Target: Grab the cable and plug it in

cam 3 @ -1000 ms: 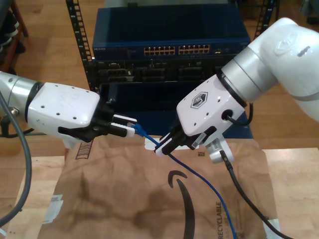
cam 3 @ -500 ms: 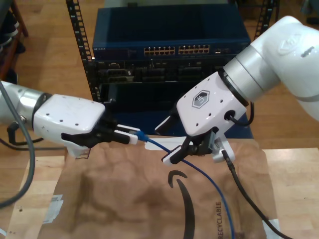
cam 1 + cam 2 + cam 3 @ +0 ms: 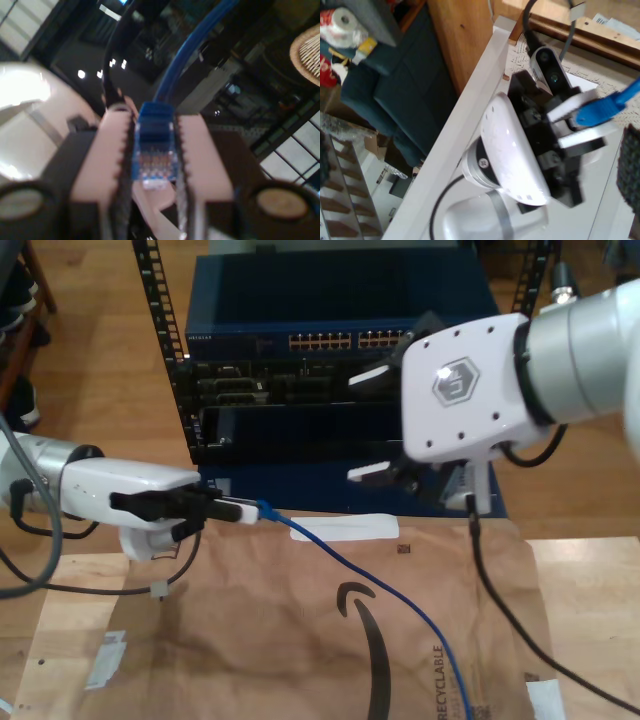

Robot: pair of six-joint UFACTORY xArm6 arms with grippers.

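— Brown paper (image 3: 250, 640) covered the table. Where was the cable (image 3: 350, 565)?

— Thin, bright blue, its translucent plug (image 3: 156, 157) clamped in my first tool (image 3: 240, 510), at the exterior view's left. My second tool (image 3: 375, 425) hung released, well apart.

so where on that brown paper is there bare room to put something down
Free: the paper between the cable and the exterior view's left edge, below my first gripper, which is shut on the plug; also the strip between cable and black cable. Crowded: the top edge by the white label, under my open second gripper.
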